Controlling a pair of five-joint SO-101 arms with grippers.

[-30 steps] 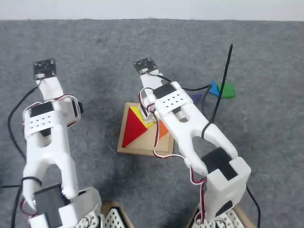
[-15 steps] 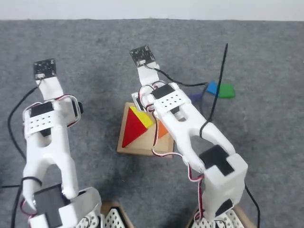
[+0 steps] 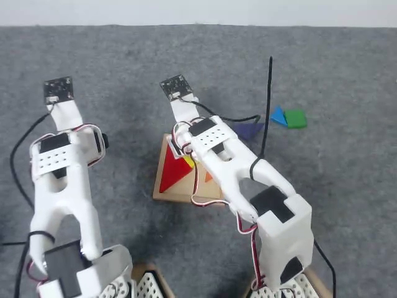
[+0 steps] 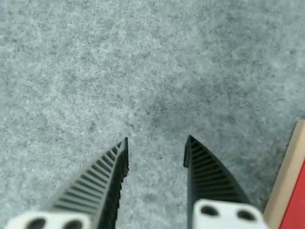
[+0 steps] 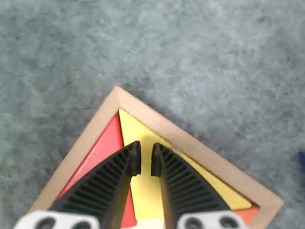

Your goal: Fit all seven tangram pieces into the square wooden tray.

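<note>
High view of a grey table [image 3: 124,62] with two white robot arms reaching away from the camera. The square wooden tray [image 3: 162,166] sits near the centre, directly under the right arm. The right pincer [image 5: 143,151] is almost clenched, with only a thin slit between its jaws. It grasps nothing, and its tips hover over the yellow triangle [image 5: 145,195] that lies in the tray's far corner beside the red triangle [image 3: 172,172]. An orange piece [image 3: 209,178] peeks out from under the arm. Three pieces lie loose on the table at about two o'clock from the tray. The purple piece [image 3: 249,130] is nearest, its long side running roughly nine to three. Beyond it are the blue triangle [image 3: 278,116] and the green square [image 3: 296,118], just beside each other. The left pincer [image 4: 156,143] is released, jaws apart over bare table at about nine o'clock from the tray, whose edge shows at the side of its view. The right arm is plainly the nearer one to the loose pieces. The next pick likely calls for it to swing toward two o'clock and spread its jaws.
</note>
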